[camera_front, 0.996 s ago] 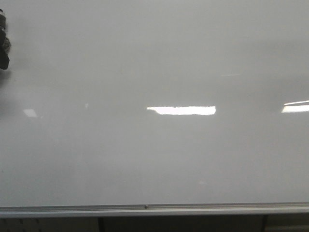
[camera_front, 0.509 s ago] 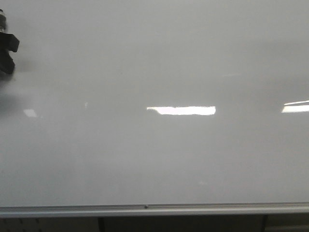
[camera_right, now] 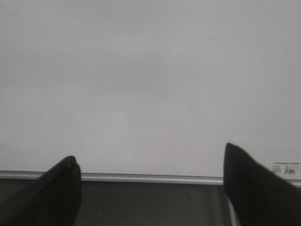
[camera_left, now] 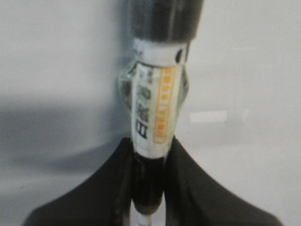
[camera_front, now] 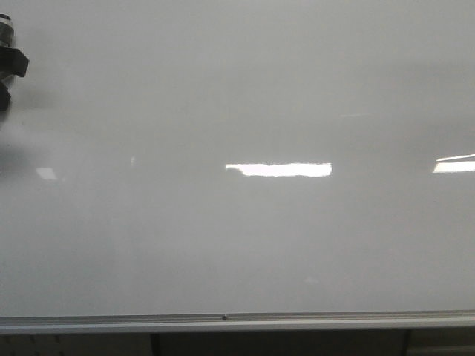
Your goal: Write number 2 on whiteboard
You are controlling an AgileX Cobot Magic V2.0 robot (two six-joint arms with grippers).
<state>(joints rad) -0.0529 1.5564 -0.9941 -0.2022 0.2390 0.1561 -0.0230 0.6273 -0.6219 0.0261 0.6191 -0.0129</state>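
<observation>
Left end effector (camera_left: 149, 188): its two black fingers (camera_left: 101, 188) are pinched on a marker pen with a white printed label and a black cap end (camera_left: 155, 113); in the front view only a dark part of it shows at the far left edge (camera_front: 9, 67), close to the board's upper left area.
Marker pen: it stands between the fingers and runs away from the wrist camera toward the board; the label carries dark characters and an orange strip, too blurred to read.
Whiteboard: the very large glossy white-grey whiteboard (camera_front: 237, 237) fills the front view, with bright rectangular light reflections (camera_front: 279, 170) across its middle and at its right edge.
Bottom rail: a silver aluminium rail (camera_front: 223, 322) runs along the board's lower edge.
Number 2: no drawn stroke shows on the board in any view.
Right end effector (camera_right: 150, 197): its two black fingers (camera_right: 51, 195) are spread wide with nothing between them, facing the board's lower part and the rail (camera_right: 150, 178).
Sticker: a small white printed label (camera_right: 286, 168) sits at the board's lower corner beside one finger.
</observation>
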